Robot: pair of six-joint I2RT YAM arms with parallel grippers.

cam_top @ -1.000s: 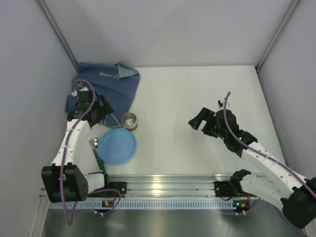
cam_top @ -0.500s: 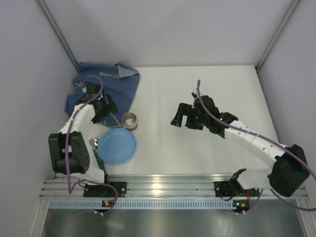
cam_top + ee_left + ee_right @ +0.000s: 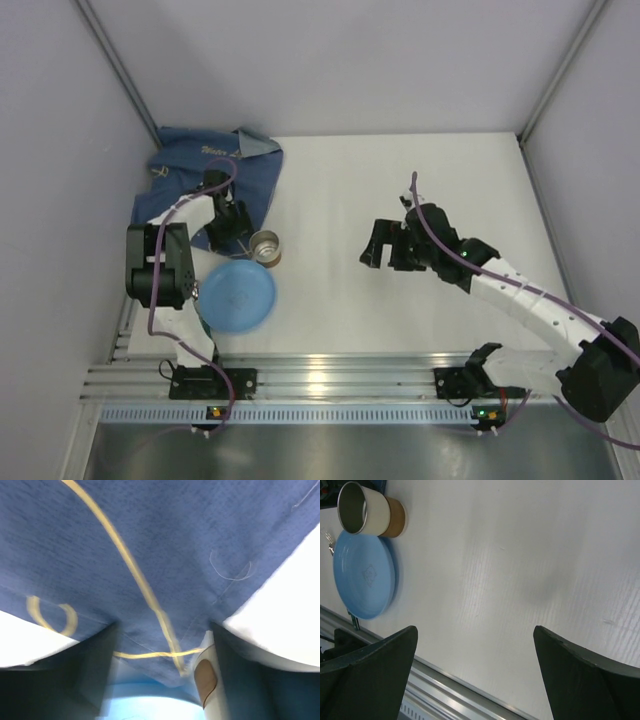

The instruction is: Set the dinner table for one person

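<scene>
The blue plate (image 3: pixel 238 295) lies nearest me on the dinner table (image 3: pixel 400 180), whose white top runs on right of it and beyond. Just past the plate stands the cup (image 3: pixel 263 245). Just beyond the plate my left gripper (image 3: pixel 232 233) sits low over the blue mat (image 3: pixel 190 160), jaws spread; the blurred wrist view suggests they straddle its hem. Well right of the plate the right gripper (image 3: pixel 385 245) hangs wide, empty. I'd say mat first: pinch the hem, drag it flat.

Left arm (image 3: pixel 158 262) doubled back, left gripper (image 3: pixel 232 228) angled downward, jaws apparently parted (view blurred); right arm (image 3: pixel 520 300) stretched forward-left, right gripper (image 3: pixel 385 245) spread wide.
</scene>
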